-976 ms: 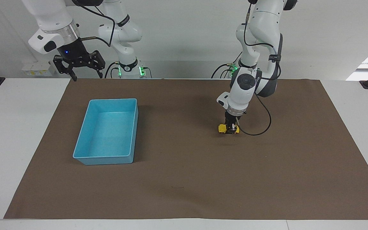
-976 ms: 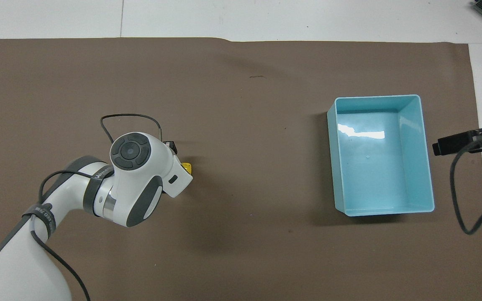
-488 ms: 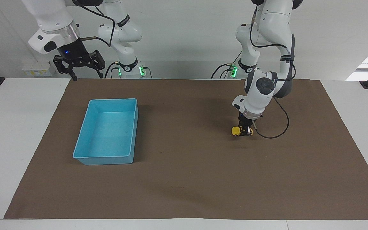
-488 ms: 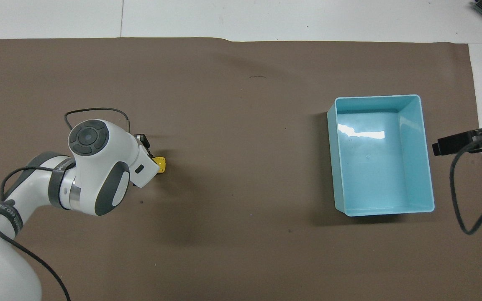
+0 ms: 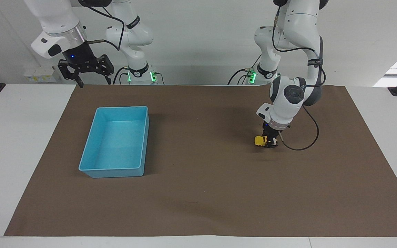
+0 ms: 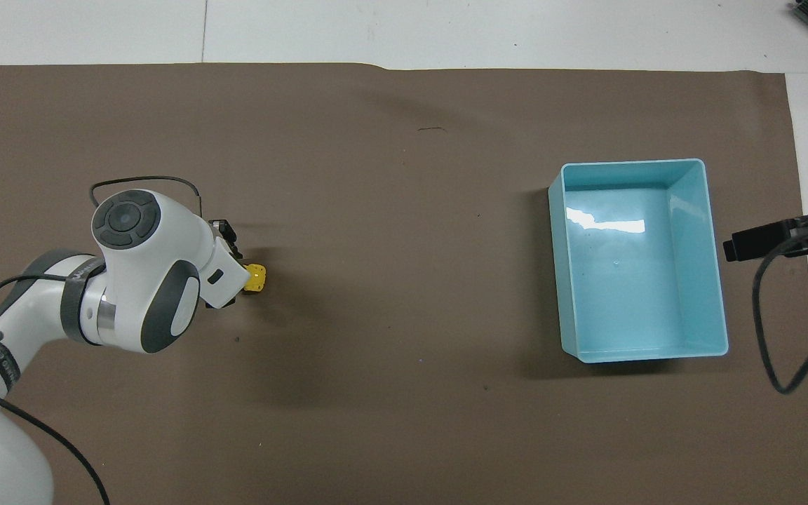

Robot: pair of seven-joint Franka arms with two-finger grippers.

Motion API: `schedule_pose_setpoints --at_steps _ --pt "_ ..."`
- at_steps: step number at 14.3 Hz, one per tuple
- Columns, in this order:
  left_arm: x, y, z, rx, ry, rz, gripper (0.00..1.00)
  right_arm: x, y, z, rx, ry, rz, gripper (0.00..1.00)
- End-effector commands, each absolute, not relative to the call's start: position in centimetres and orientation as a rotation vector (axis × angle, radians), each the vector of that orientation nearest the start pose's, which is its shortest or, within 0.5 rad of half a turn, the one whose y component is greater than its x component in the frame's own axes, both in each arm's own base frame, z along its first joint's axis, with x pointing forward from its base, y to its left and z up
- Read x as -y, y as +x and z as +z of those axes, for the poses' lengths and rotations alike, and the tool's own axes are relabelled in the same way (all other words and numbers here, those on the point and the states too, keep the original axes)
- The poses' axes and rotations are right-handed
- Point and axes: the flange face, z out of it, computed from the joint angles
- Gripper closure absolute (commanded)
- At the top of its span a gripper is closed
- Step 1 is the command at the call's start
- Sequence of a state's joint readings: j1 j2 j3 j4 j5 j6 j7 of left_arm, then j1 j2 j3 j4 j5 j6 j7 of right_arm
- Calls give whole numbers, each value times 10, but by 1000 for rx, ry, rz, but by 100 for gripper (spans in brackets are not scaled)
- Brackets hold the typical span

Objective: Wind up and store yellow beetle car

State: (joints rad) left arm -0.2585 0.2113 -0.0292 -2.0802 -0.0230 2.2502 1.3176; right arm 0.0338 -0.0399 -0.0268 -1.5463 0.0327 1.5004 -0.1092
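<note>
storage is not yet done: the yellow car (image 5: 260, 140) sits on the brown mat (image 5: 198, 193) under the left gripper (image 5: 270, 142), whose grip cannot be told, well apart from the empty blue tray (image 5: 91, 165), while the right gripper (image 5: 93, 78) waits apart-fingered high above the table.

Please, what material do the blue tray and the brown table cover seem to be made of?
The blue tray looks like glossy moulded plastic: its floor mirrors a bright patch of light and its walls are thin and smooth. The brown table cover looks like matte paper or thin card: no shine, a slightly wavy edge. Neither is certain.
</note>
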Motion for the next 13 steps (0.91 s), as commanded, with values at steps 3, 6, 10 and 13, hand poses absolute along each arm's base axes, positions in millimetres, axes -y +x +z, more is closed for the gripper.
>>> schedule_pose_setpoints --at_steps 3,6,10,13 --pt "151 560 384 -2208 -2259 -27 0 -8 531 653 178 -3083 -4 0" --pt "146 556 420 -1913 -2488 -101 0 -7 532 653 173 -3083 -7 0" --pt "130 567 470 -1451 -2774 -174 0 -13 531 653 183 -3074 -7 0" --pt "113 577 506 -1112 -2939 -168 0 -14 530 653 216 -3070 2 0"
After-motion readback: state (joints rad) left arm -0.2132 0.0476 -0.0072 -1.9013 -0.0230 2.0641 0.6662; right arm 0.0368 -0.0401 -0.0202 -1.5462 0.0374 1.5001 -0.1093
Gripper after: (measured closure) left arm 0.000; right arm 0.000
